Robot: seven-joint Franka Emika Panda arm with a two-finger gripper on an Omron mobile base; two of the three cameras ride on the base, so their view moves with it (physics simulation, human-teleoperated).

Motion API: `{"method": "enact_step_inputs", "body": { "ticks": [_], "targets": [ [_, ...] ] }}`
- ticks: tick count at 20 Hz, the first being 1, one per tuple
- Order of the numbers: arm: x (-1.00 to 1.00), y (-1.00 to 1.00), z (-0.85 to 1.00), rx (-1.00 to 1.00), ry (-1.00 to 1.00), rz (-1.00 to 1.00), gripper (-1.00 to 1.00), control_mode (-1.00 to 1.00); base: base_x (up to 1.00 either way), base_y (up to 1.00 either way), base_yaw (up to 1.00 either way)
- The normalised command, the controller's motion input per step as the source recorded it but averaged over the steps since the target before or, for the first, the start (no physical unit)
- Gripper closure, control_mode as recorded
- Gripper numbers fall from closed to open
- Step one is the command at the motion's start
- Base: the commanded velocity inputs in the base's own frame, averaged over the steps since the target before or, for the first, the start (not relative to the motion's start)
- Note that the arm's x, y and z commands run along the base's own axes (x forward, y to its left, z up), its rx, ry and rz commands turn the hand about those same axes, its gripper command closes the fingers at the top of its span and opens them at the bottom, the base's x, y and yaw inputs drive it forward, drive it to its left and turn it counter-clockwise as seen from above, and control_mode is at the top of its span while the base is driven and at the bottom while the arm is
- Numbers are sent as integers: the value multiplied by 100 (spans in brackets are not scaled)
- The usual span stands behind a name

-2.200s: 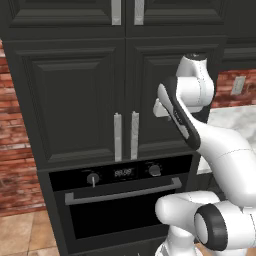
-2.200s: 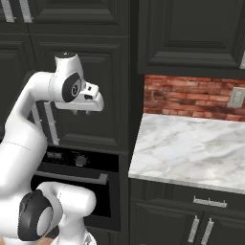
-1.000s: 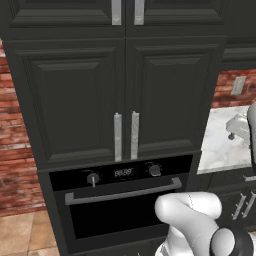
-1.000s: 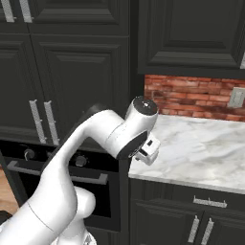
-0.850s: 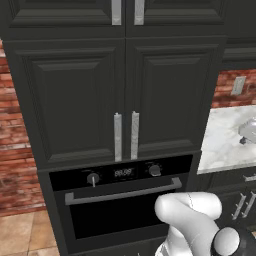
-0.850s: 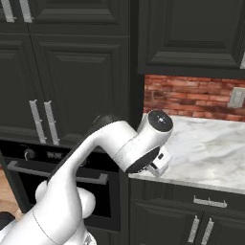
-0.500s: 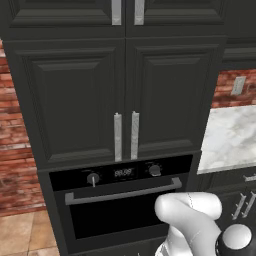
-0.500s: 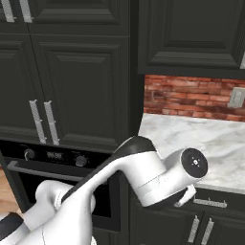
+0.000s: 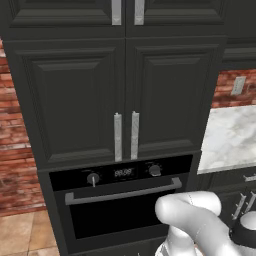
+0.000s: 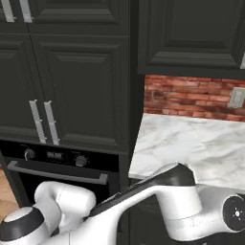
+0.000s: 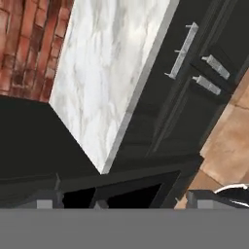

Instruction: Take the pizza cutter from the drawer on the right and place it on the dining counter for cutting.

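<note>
The pizza cutter is hidden and the dining counter is out of view. In the hand view, which is rolled sideways, my gripper is open; its fingertips stand far apart at the bottom edge with nothing between them. It looks along the front of a shut dark drawer with a silver bar handle, under the marble counter by the brick wall. My white arm reaches low and rightward across the right base view.
Tall dark cabinets stand above a built-in oven on the left. Below the drawer hang two cabinet door handles. A wall outlet sits on the brick backsplash. Tan floor tiles lie beneath.
The arm has swung down from in front of the tall cabinets and across to the right, ending low before the counter's drawer front. The base views have not shifted.
</note>
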Motion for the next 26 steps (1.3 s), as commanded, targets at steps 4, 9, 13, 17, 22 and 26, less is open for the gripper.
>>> {"method": "enact_step_inputs", "body": {
  "ticks": [4, 9, 13, 17, 22, 26],
  "targets": [
    [1, -51, -38, 27, -6, -25, -100, -100, 0, 0, 0],
    [6, -56, -52, 30, -4, -20, -100, -100, 0, 0, 0],
    [31, -42, -52, 20, -4, -14, -100, -100, 0, 0, 0],
    [35, -35, -49, 14, -5, -12, -100, -100, 0, 0, 0],
    [45, -23, -48, 12, -6, -12, -100, -100, 0, 0, 0],
    [39, -13, -52, 9, -8, -11, -100, -100, 0, 0, 0]
  ]
}}
